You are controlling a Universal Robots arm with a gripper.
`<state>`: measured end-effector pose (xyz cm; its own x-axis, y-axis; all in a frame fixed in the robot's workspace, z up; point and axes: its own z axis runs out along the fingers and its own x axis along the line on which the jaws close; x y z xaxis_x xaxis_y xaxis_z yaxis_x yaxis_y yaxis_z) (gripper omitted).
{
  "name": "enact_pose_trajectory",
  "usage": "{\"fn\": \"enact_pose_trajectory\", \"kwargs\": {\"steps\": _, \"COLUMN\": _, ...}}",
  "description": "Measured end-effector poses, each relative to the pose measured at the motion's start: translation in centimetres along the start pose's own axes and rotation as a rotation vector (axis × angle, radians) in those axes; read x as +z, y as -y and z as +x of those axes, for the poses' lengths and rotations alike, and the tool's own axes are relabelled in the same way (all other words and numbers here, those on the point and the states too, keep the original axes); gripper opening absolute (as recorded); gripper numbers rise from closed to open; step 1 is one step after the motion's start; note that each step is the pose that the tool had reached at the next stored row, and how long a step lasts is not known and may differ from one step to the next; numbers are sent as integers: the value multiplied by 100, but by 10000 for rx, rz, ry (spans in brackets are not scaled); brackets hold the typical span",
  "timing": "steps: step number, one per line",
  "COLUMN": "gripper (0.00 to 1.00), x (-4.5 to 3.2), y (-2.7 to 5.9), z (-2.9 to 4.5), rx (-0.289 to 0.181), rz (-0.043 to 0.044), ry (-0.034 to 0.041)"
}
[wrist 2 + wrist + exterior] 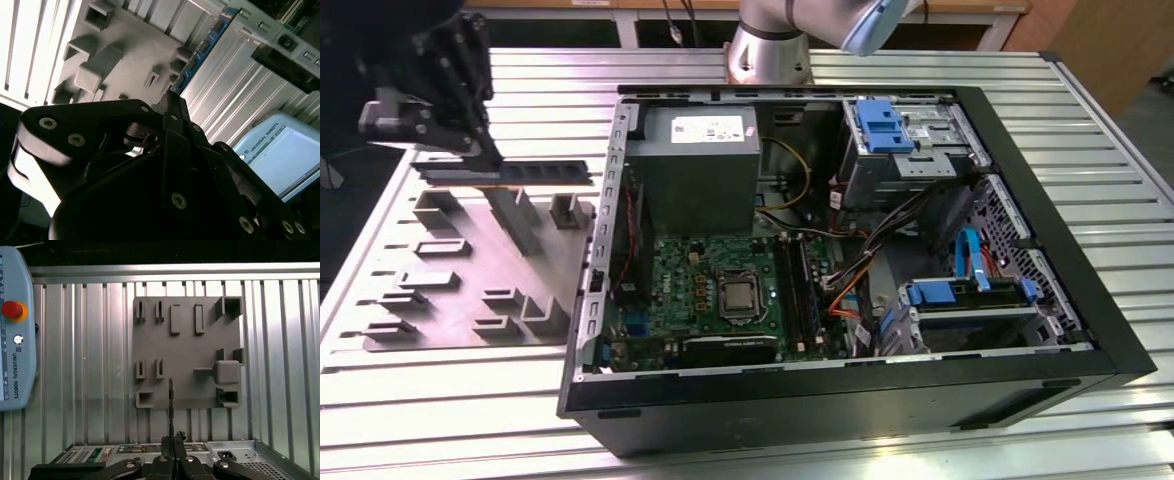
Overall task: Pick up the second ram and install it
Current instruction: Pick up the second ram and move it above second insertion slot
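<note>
Exterior view, gripper (483, 160): clamped near the middle of the second ram (540, 170), over one edge of the grey holder plate (454, 290).
Exterior view, stick: held level, clear above the holder plate's blocks; open computer case (854, 400) just beside the plate.
Second wrist view, fingers (177, 115): pinched flat on the second ram (205, 45), stick reaching out beyond the holder plate (125, 55).
First wrist view, second ram (171, 397): seen edge-on against the holder plate's (195, 345) edge, straight in the closed gripper (174, 440).
Step judged: carry phase, stick out of the plate, not yet in the motherboard (720, 290).
Care judged: called for a firm, square pinch; any tilt would likely have spoiled alignment with a slot; best kept high over the case wall beside the plate.
</note>
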<state>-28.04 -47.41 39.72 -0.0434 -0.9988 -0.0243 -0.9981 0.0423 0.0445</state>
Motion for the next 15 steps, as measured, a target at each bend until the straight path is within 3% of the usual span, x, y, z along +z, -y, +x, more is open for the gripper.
{"fn": "enact_pose_trajectory", "kwargs": {"steps": 15, "gripper": 11, "x": -25, "y": 680, "z": -30, "rx": 0, "rz": 0, "ry": 0}}
